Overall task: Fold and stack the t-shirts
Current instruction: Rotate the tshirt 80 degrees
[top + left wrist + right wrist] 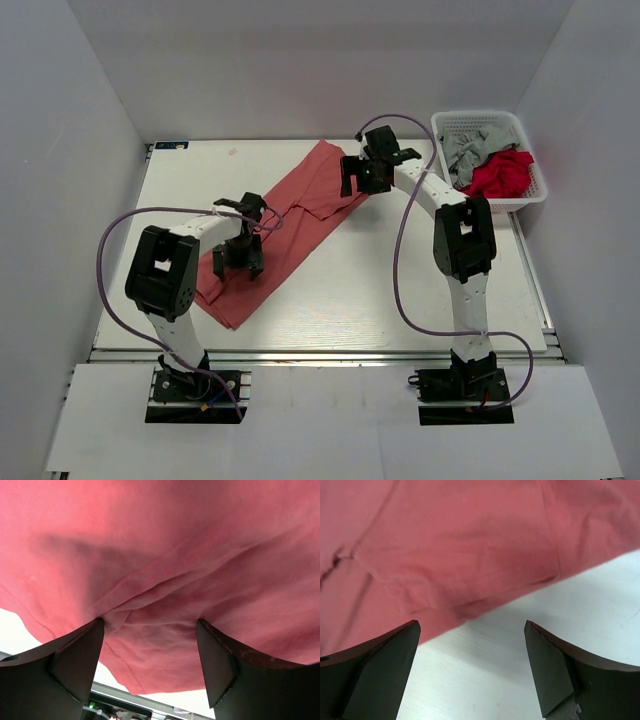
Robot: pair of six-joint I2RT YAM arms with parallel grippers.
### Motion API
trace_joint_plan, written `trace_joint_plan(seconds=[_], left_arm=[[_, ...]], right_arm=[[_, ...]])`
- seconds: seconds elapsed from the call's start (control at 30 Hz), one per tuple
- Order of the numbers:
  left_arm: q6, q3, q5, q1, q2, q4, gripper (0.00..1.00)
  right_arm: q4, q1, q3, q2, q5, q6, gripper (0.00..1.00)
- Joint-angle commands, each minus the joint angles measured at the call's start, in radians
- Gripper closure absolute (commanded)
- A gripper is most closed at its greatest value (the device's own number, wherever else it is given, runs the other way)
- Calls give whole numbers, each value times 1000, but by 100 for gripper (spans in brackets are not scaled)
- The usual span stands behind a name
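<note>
A muted salmon-red t-shirt (300, 215) lies as a long diagonal strip on the white table. My left gripper (238, 262) is down on its lower-left part. In the left wrist view its jaws stand wide apart, the fingertips (97, 630) press into the cloth (160, 540), and a wrinkle bunches between them. My right gripper (362, 180) hovers open at the shirt's upper right. In the right wrist view it sits over the sleeve's hem (470, 540) and bare table (520, 670), holding nothing. A grey t-shirt (465, 150) and a brighter red t-shirt (500, 175) lie crumpled in the basket.
The white mesh basket (480, 117) stands at the table's back right corner, close to the right arm. White walls enclose the table on the left, the back and the right. The table's front edge runs just ahead of both arm bases.
</note>
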Motion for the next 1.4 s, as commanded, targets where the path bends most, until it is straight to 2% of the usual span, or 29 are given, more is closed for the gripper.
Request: trace_joint_plan(seconds=[0.0, 0.03, 0.13, 0.3, 0.4, 0.5, 0.53, 0.7, 0.87, 1.03, 1.1, 1.13, 1.17, 1.23, 1.27, 1.3, 1.33, 1.37], left_arm=[[-13, -77, 88, -23, -32, 34, 16], [2, -100, 185, -23, -32, 58, 16], [-11, -181, 357, -63, -66, 138, 14], [-134, -231, 572, -185, -130, 312, 6], [-172, -195, 597, -251, -106, 339, 0], [-173, -105, 655, -345, -67, 348, 0], [-173, -58, 656, -395, -46, 348, 0], [-120, 47, 656, -479, -41, 272, 0], [-53, 121, 587, -493, -112, 220, 0], [-11, 208, 440, -473, -168, 117, 0], [-66, 178, 328, -462, -230, 74, 0], [-89, 159, 285, -462, -253, 54, 0], [-106, 98, 268, -447, -279, 54, 0], [-156, 29, 268, -405, -357, 54, 0], [-171, -37, 268, -391, -380, 54, 0], [-186, -72, 258, -361, -403, 37, 0], [-206, -139, 258, -344, -452, 37, 0], [-215, -172, 258, -329, -475, 37, 0]], right_arm=[[-15, -2, -17, -23, -11, -17, 10], [-14, -2, -25, -27, -15, -21, 10], [-1, -2, -31, -21, -23, -22, 10], [20, -2, -12, 16, -32, -9, 10], [19, -2, 6, 57, -54, 9, 10], [20, -2, 20, 103, -48, 20, 10], [23, -3, 18, 112, -35, 23, 10], [20, -3, 15, 148, 17, 21, 10], [36, -6, 34, 132, 28, 11, 10], [41, -2, 40, 53, 12, -9, 10], [60, -3, -26, -36, 20, 20, 10], [121, -2, -101, -68, 20, 28, 10], [143, 0, -194, -172, 23, 38, 10], [187, 3, -291, -249, 9, 84, 10], [198, 4, -433, -362, 14, 128, 10], [198, 9, -478, -400, -26, 138, 10], [197, 13, -576, -520, -29, 150, 10], [200, 20, -682, -559, -32, 194, 10]])
